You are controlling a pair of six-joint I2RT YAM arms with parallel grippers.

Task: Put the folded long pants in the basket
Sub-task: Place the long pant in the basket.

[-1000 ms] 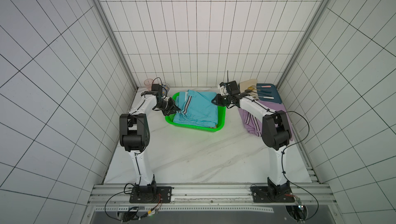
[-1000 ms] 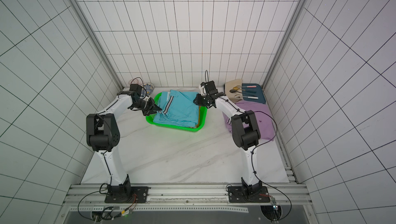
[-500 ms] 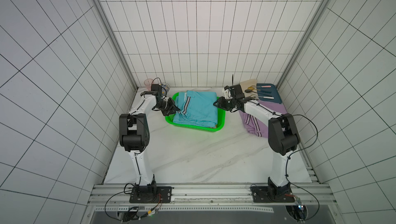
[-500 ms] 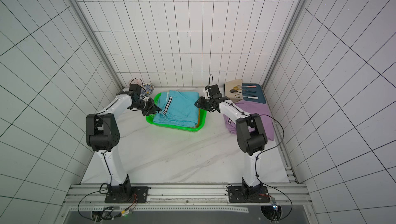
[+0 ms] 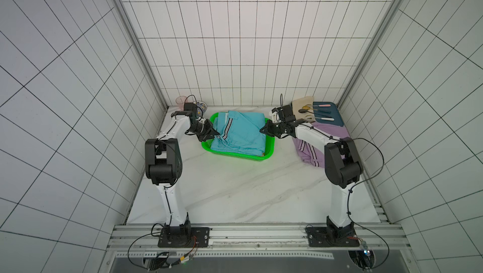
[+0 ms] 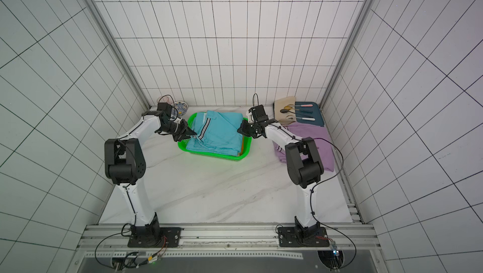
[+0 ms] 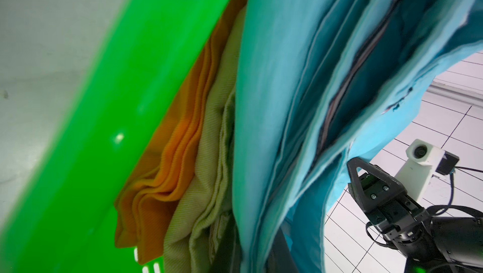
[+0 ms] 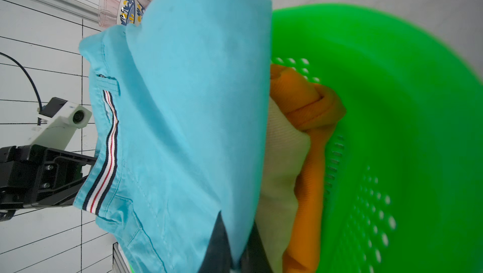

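No text, label, brand, number or sign can be read anywhere. Pale marks on the green basket [image 7: 91,128] rim are too blurred to tell.

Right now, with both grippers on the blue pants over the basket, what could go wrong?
1. The light blue pants sit skewed on the pile, with a striped corner at the basket rim by the left gripper. If released here, that corner may hang outside.
2. The right gripper pinches only an edge, so pulling could undo the fold.
3. The lilac pants lie under the right arm, which might drag them.
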